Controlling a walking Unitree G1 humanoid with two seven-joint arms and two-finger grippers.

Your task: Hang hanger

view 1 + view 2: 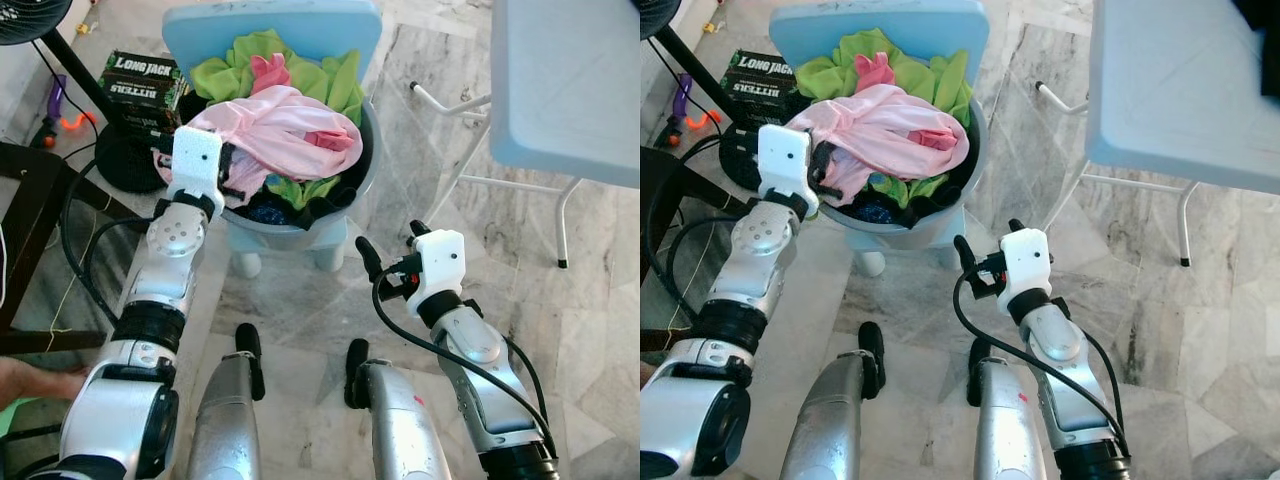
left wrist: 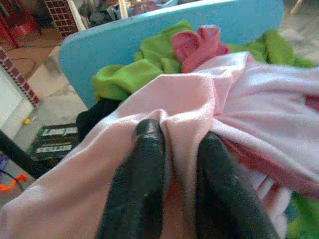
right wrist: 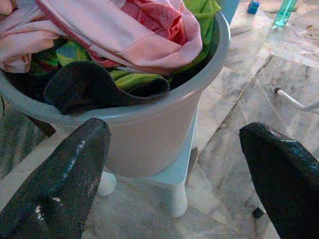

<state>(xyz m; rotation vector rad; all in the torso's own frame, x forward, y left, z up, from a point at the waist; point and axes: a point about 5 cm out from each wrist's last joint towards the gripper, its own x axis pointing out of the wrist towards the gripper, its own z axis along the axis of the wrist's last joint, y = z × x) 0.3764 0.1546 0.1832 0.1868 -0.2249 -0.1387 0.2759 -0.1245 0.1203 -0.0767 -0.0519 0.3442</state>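
Seemingly, the step in hand was fetching laundry: no hanger could be made out. A basin [image 1: 365,170] of clothes sat on a blue chair [image 1: 300,25]. Reaching forward, the left end effector [image 2: 174,164] had closed on the pink garment [image 1: 290,130]; next it should lift. The right end effector [image 3: 174,164] hovered wide open, empty, near the basin.

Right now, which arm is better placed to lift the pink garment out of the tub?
Left. Its gripper already pinches the pink garment in the tub; the right gripper hangs open below it.
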